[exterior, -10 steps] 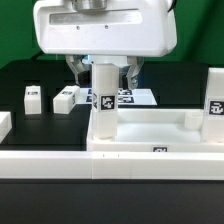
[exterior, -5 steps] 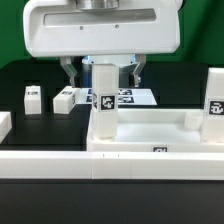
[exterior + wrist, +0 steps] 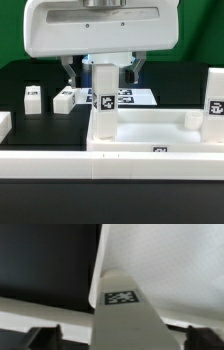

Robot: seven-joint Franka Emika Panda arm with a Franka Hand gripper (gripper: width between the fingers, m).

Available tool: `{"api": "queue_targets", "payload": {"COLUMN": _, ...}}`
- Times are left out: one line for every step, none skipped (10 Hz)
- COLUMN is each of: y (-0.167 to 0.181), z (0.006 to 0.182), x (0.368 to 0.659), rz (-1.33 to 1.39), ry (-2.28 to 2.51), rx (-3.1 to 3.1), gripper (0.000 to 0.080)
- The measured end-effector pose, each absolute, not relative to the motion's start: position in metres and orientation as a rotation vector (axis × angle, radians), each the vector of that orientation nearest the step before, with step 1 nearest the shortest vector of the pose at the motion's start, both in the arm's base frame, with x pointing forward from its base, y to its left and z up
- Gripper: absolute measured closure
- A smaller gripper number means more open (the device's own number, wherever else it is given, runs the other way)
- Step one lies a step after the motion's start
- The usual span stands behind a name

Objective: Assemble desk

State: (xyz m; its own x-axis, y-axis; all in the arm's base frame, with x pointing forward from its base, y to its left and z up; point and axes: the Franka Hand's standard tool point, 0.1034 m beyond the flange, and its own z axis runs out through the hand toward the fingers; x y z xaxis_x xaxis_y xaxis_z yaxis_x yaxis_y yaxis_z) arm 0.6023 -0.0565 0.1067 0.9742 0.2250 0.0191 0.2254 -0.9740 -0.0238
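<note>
Green wall shows behind a black table [image 3: 40,75]. On the table, close to the camera, lies the big white tabletop [image 3: 150,128] of the desk. It is shaped like a flat tray with a low rim.

One white leg [image 3: 103,100] stands straight up at the tabletop's corner on the exterior view's left. It has a black-and-white tag on its side. A second leg [image 3: 214,98] stands up at the corner on the exterior view's right, and it has a tag too.

The gripper [image 3: 102,75] hangs over the first leg. Its two dark fingers [image 3: 72,72] are spread wide, one on each side of the leg's top. There is a gap between each finger and the leg, so it is not holding anything.

The wrist view looks down the same leg [image 3: 122,314] to the tabletop [image 3: 170,263], with the gripper [image 3: 115,336] astride it.

Two loose legs [image 3: 33,98] [image 3: 65,99] sit on the table, off to the exterior view's left. The marker board [image 3: 137,96] lies flat behind the first leg. A long white rail [image 3: 60,162] runs along the front, just beside the tabletop.
</note>
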Motion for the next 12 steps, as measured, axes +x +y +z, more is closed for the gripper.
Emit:
{"api": "queue_targets", "payload": {"y": -0.0564, "z": 0.1066, "x": 0.6023, "rz": -0.025, "ry": -0.346, "rx": -3.096, "gripper": 0.0383}}
{"api": "queue_targets", "payload": {"y": -0.0565, "z": 0.1066, "x": 0.6023, "rz": -0.025, "ry": -0.346, "rx": -3.096, "gripper": 0.0383}}
{"api": "queue_targets", "payload": {"y": -0.0564, "z": 0.1066, "x": 0.6023, "rz": -0.025, "ry": -0.338, "rx": -3.097, "gripper": 0.0511}}
{"api": "queue_targets", "payload": {"y": -0.0564, "z": 0.1066, "x": 0.6023, "rz": -0.025, "ry": -0.32, "rx": -3.098, "gripper": 0.0511}}
{"api": "queue_targets", "payload": {"y": -0.0564, "z": 0.1066, "x": 0.6023, "rz": -0.025, "ry": -0.32, "rx": -3.098, "gripper": 0.0511}}
{"api": "queue_targets", "payload": {"y": -0.0564, "z": 0.1066, "x": 0.6023, "rz": -0.025, "ry": -0.318, "rx": -3.098, "gripper": 0.0511}}
{"api": "queue_targets", "payload": {"y": -0.0577, "z": 0.1066, "x": 0.602, "rz": -0.029, "ry": -0.135, "rx": -3.093, "gripper": 0.0511}}
{"api": "queue_targets", "payload": {"y": -0.0582, "z": 0.1066, "x": 0.6019, "rz": -0.029, "ry": 0.07, "rx": -3.082, "gripper": 0.0511}}
{"api": "queue_targets", "payload": {"y": -0.0584, "z": 0.1063, "x": 0.6017, "rz": -0.026, "ry": 0.206, "rx": -3.07, "gripper": 0.0511}}
{"api": "queue_targets", "payload": {"y": -0.0586, "z": 0.1061, "x": 0.6015, "rz": -0.025, "ry": 0.283, "rx": -3.061, "gripper": 0.0511}}
{"api": "queue_targets", "payload": {"y": -0.0581, "z": 0.106, "x": 0.6017, "rz": -0.02, "ry": 0.45, "rx": -3.039, "gripper": 0.0511}}
{"api": "queue_targets", "payload": {"y": -0.0581, "z": 0.1059, "x": 0.6016, "rz": -0.014, "ry": 0.593, "rx": -3.012, "gripper": 0.0511}}
